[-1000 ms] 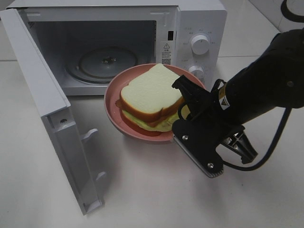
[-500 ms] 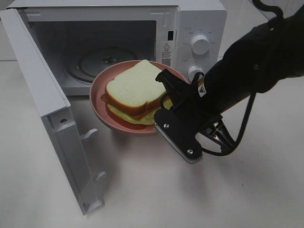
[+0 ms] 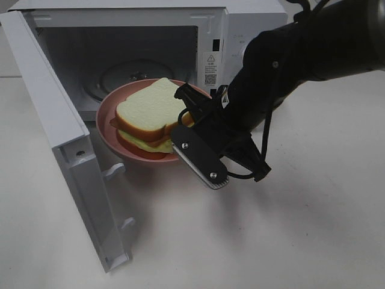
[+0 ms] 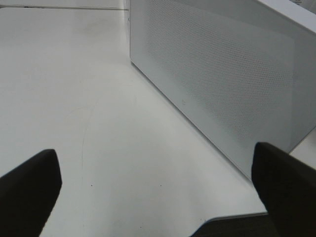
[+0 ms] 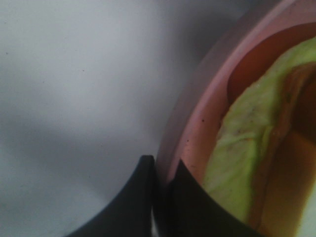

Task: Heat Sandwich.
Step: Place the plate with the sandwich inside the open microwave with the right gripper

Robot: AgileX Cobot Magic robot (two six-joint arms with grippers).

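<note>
Right gripper (image 3: 185,123) is pinched on the right rim of the pink plate (image 3: 108,123); in the right wrist view its two dark fingers (image 5: 140,197) are pressed together with the plate's edge (image 5: 197,123) between them, one finger outside the rim and one inside. The black arm reaches in from the far right and crosses in front of the microwave's control panel.

On the near left, the microwave door (image 3: 60,144) stands swung wide toward the near edge of the white desk (image 3: 271,241), its inner face and latch hooks showing.

The plate sits tilted just in front of the oven's opening, its far edge over the sill, and its underside looks clear of the desk, with a shadow below it. On it lies the sandwich (image 3: 150,111): thick white bread with tan crust on top, pale yellow-green and orange-red layers showing at the near side. From the right wrist camera the green filling (image 5: 242,148) lies just inside the rim beside the fingers.

Beyond the plate, the white microwave (image 3: 150,36) is open, and the glass turntable (image 3: 129,75) is visible inside its cavity.

Left gripper (image 4: 158,197) is out at the far left, behind the microwave's open door; its fingertips are spread wide apart over bare desk, holding nothing.
</note>
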